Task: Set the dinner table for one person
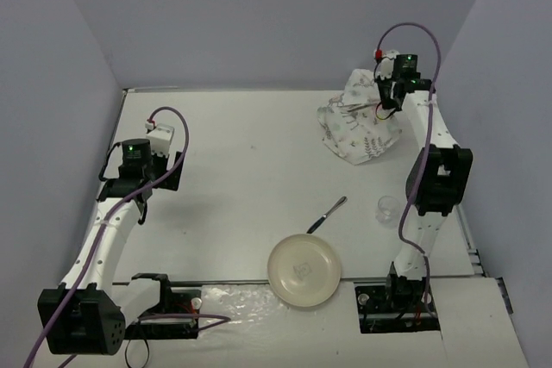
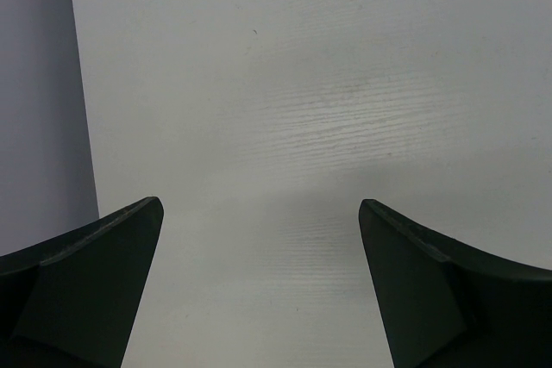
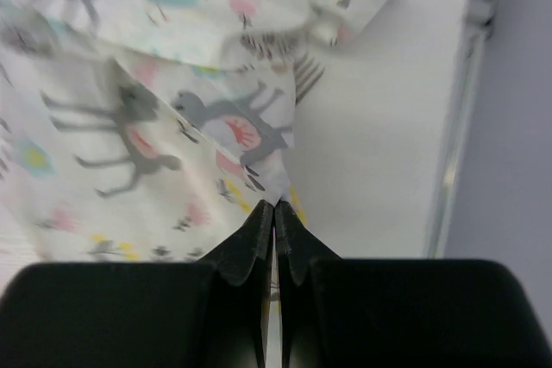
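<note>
The large, smooth white rectangular dinner table (image 1: pixel 241 161) fills the whole workspace, running from the arm bases at the near edge to the grey back wall. At its far right corner lies a crumpled white cloth placemat (image 1: pixel 358 122) printed with grey animals and pastel birds. The right gripper (image 3: pixel 274 206) is raised above the table at this cloth, its black fingers clenched together and pinching an edge of the placemat; the wrist view shows the fabric bunched up just beyond the fingertips, with bare table to its right.

The left gripper (image 2: pixel 259 213) hovers over the bare left side of the table, its fingers spread wide and grasping nothing.

Near the front edge, right of centre, sits a round cream plate (image 1: pixel 304 271). A slim metal utensil (image 1: pixel 328 215) lies at an angle just beyond it, and a small clear glass (image 1: pixel 386 208) stands upright further right, close to the right arm.
</note>
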{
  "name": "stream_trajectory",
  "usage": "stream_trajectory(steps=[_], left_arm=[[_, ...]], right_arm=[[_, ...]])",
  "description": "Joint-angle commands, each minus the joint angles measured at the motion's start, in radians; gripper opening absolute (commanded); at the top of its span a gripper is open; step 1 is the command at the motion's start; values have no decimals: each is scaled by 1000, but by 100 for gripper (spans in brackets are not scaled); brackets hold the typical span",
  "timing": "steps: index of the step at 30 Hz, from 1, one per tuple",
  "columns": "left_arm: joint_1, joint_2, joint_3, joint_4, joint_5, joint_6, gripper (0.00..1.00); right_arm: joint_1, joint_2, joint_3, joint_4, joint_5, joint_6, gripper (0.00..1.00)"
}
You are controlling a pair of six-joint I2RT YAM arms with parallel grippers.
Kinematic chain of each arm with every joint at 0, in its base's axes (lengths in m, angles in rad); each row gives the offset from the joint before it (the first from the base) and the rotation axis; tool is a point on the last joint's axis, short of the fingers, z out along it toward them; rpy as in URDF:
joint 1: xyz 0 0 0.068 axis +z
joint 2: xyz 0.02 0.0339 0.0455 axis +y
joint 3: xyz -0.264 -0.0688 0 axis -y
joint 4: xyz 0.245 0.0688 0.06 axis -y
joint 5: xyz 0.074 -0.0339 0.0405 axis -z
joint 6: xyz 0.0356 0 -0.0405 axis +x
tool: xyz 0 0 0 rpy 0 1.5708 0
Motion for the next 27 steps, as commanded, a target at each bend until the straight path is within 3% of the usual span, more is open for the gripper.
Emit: stream_trajectory(steps=[1,7,10,17,27], left_arm=[[-6,-17,92,26,-7,1,97],[-7,-27,123,4,-10,2,97],[-7,-36,139,-9,-8,3,97],[-8,-46,142,-20,-10,-2,97],[-8,-2,129,9,-16,-8,97]], right_arm=[[19,-313,167,80,-247,97,0],[233,-450,115,123,-375,158,0],[314,-462,72,123,-485,197,0],[420,-435,-10,106,-568,152,0],[484,-426,242,19,-507,116,0]])
